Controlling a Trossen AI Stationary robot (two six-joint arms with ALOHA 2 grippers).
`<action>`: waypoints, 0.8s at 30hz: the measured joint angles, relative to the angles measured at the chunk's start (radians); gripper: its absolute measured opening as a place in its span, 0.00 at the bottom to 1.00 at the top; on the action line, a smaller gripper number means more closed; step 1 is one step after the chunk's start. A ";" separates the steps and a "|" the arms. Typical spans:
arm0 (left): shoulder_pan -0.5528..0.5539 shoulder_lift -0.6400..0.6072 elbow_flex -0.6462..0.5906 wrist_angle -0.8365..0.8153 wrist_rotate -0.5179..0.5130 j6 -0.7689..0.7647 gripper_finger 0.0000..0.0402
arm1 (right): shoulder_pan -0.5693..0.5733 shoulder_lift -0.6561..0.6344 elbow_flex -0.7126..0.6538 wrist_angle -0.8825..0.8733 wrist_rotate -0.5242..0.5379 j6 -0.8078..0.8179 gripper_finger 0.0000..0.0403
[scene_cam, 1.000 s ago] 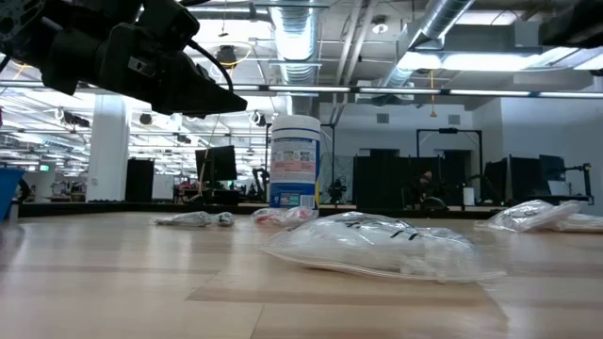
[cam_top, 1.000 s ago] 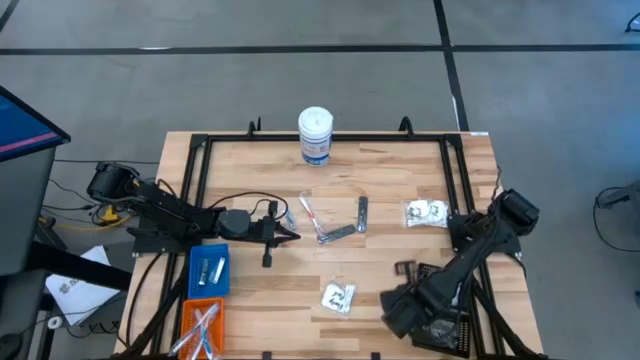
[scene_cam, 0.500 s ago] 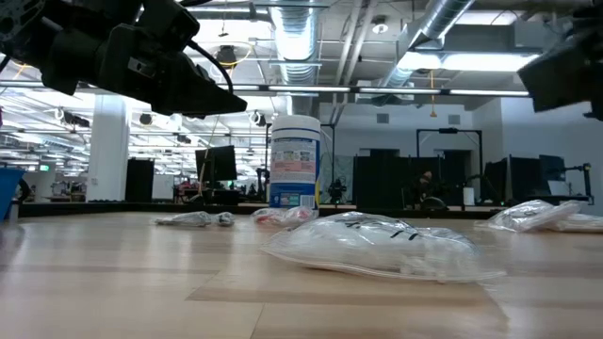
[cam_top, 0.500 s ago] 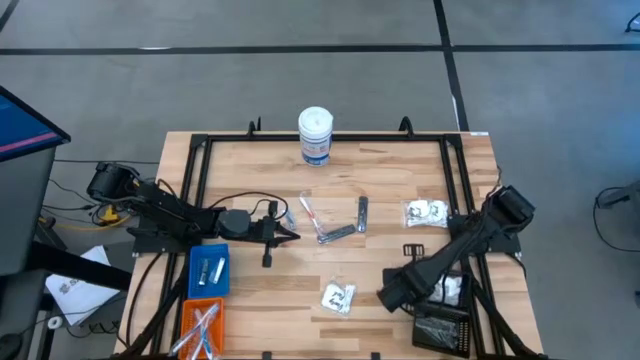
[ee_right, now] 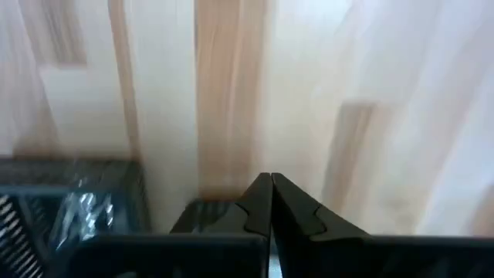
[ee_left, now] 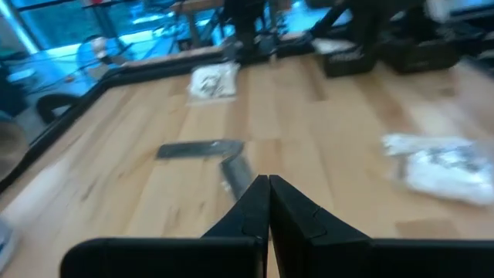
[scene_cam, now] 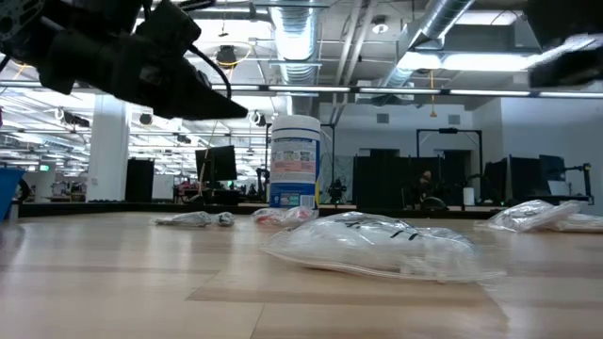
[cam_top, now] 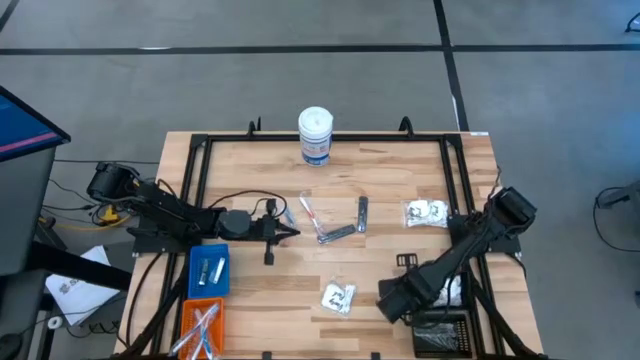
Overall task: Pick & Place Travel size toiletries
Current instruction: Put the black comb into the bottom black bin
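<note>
High view: wooden desk [cam_top: 250, 290], grey floor; toiletries [cam_top: 338, 232] mid-desk; packet [cam_top: 337, 297] near edge.
Low view: packet on desk, canister [scene_cam: 295, 161] behind, open workshop hall.
Left tool [ee_left: 268, 183]: clenched, empty.
Right tool [ee_right: 271, 181]: clenched, empty.

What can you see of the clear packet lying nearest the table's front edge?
The clear packet is a crinkly see-through bag with white contents and small dark marks. It lies flat on the bare wooden table, near the front edge, touching nothing else. The low view shows it closest, slightly puffed up. The right gripper is beside it, apart, fingers shut.
</note>
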 joint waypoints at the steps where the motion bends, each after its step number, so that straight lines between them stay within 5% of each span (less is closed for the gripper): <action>1: 0.000 0.000 0.000 -0.009 -0.016 0.003 0.00 | -0.001 0.000 0.015 -0.001 0.028 -0.013 0.00; 7: 0.000 0.000 0.004 -0.044 -0.139 0.003 0.00 | -0.024 0.000 0.085 0.004 0.222 -0.080 0.00; 11: -0.011 0.000 0.058 -0.210 -0.270 0.003 0.00 | -0.048 0.000 0.099 0.010 0.328 -0.110 0.00; 24: -0.080 0.093 0.231 -0.511 -0.626 -0.034 0.00 | -0.108 0.001 0.100 0.211 0.376 -0.261 0.00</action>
